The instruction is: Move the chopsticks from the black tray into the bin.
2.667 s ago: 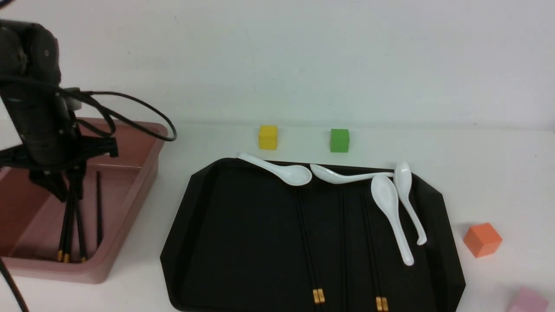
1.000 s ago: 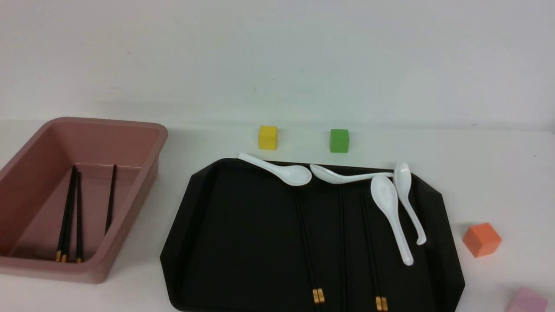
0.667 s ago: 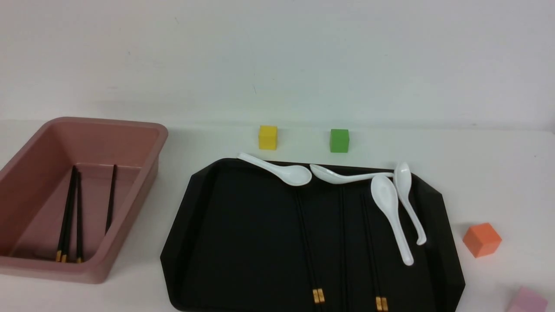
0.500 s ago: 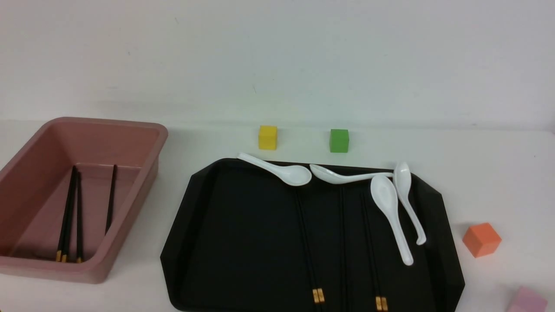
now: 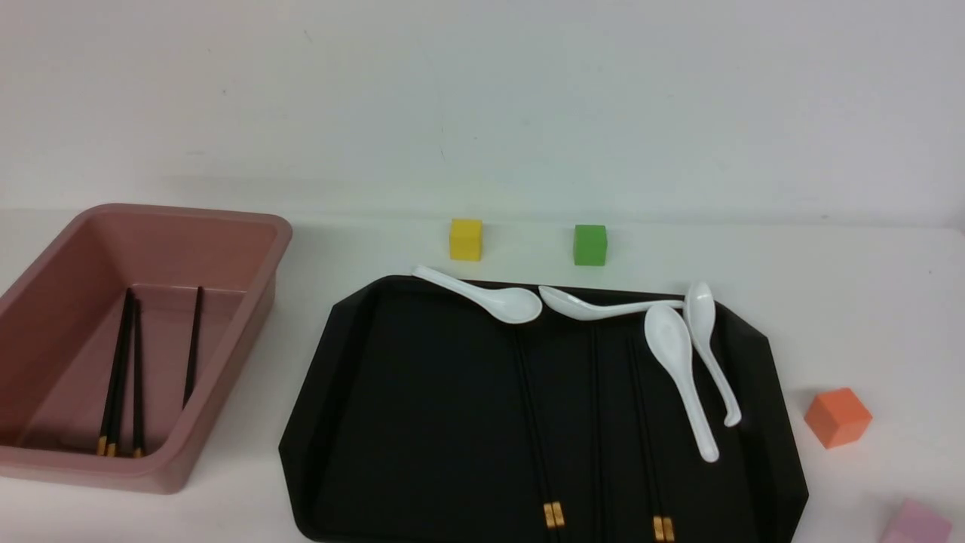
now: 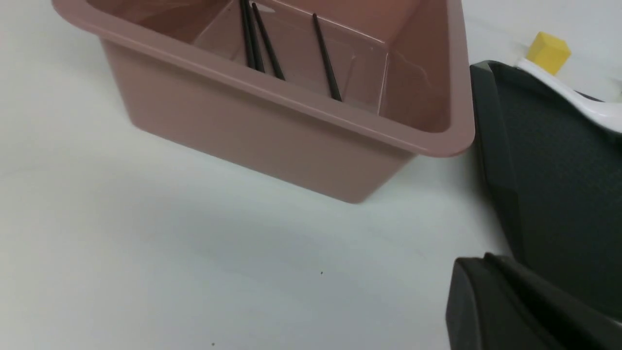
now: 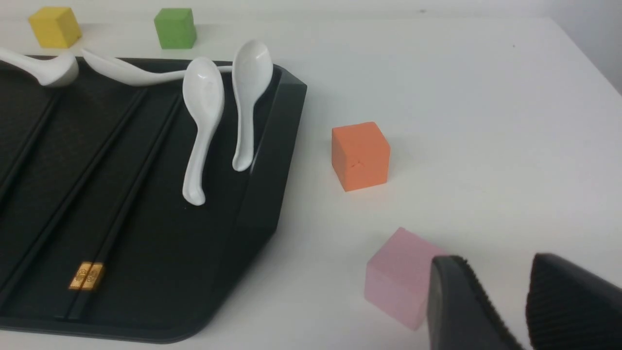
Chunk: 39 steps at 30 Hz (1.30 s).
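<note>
Two claws: left [image 6: 486,257], clenched and bare; right [image 7: 491,257], fingers parted, holding nothing. Black tray [image 5: 422,422] lies ahead of and between them. Three chopstick pairs [image 5: 534,422] inside it, below the white spoons [image 5: 677,362]. Bin [image 5: 226,377] left of tray, more chopsticks within.

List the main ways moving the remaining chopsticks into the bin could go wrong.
The white spoon at the tray's far edge appears to overlap one pair's tips, so lifting that pair might drag or tip it.

The black chopsticks blend into the black tray, so a grasp could be misjudged.

Sticks already in the bin lie at differing angles; new ones might land across them.
</note>
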Each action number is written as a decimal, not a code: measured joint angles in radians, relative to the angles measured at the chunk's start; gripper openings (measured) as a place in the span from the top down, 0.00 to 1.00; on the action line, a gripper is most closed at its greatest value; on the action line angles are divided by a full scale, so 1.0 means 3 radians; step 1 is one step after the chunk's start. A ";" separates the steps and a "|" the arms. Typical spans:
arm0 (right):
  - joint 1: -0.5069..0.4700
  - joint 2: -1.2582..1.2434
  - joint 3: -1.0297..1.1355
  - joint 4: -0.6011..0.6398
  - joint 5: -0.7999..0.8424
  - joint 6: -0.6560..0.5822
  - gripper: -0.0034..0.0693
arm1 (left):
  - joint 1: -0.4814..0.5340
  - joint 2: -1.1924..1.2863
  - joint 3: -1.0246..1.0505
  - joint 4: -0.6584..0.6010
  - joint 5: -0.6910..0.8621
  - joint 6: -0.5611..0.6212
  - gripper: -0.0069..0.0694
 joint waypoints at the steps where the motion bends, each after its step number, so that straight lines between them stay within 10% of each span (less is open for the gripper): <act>1: 0.0000 0.0000 0.0000 0.0000 0.0000 0.0000 0.62 | 0.0000 0.0000 0.0000 0.0003 0.0000 0.0000 0.89; 39: 0.0000 0.0000 0.0000 0.0003 0.0000 0.0000 0.62 | 0.0000 0.0000 0.0000 0.0004 -0.0007 -0.0001 0.86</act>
